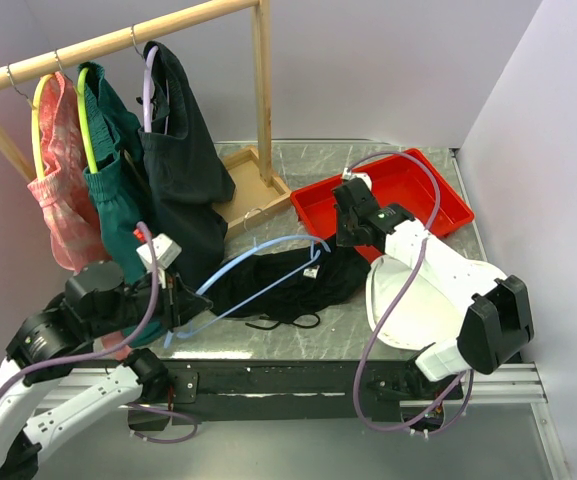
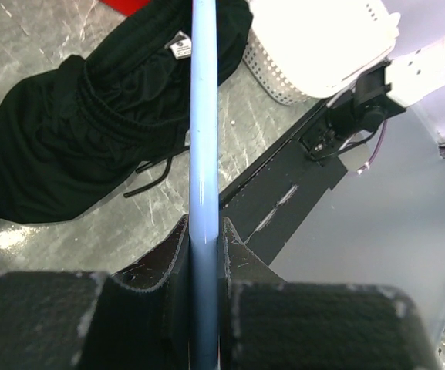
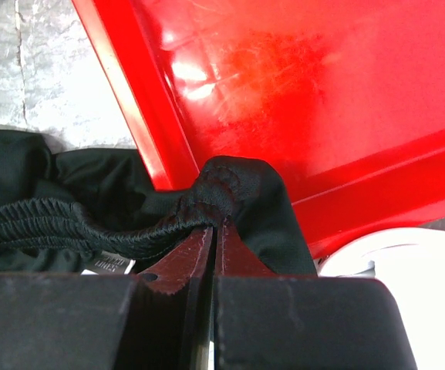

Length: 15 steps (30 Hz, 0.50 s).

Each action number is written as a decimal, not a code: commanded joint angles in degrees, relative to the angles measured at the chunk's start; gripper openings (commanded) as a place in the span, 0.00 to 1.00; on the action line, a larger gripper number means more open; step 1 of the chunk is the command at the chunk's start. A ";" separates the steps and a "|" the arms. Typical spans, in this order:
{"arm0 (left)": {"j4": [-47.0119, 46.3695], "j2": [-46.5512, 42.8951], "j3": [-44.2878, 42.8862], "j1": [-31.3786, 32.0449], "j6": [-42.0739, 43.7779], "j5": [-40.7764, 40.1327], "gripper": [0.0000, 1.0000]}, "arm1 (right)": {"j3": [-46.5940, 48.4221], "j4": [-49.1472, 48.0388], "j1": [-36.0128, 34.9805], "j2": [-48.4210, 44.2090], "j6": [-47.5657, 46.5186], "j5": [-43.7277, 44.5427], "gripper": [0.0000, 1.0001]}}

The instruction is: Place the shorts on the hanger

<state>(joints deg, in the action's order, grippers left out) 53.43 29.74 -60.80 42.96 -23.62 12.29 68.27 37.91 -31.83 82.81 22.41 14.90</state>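
Observation:
The black shorts [image 1: 283, 280] lie bunched on the table's middle, drawstring trailing toward the front edge. The light blue hanger [image 1: 258, 262] lies slanted over them. My left gripper [image 1: 175, 300] is shut on the hanger's lower end; in the left wrist view the blue bar [image 2: 203, 154] runs up between the jaws over the shorts [image 2: 91, 131]. My right gripper [image 1: 353, 238] is shut on the shorts' waistband [image 3: 230, 189] at their right end, just over the red tray's edge. The white label [image 2: 180, 46] shows inside the waistband.
A red tray [image 1: 423, 195] sits at the back right. A wooden rack [image 1: 118, 40] at the back left holds pink checked shorts [image 1: 63, 190], dark green shorts [image 1: 118, 200] and a black garment [image 1: 183, 170]. A white basket [image 1: 418, 300] stands front right.

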 commanded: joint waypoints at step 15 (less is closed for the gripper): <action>-14.93 10.16 -3.10 0.89 1.91 3.97 0.01 | 7.21 4.10 -5.25 -8.54 -2.55 -1.53 0.00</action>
<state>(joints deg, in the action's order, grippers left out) 48.23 38.70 -62.06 43.03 -22.96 14.35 69.34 41.23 -36.10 75.85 21.06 13.89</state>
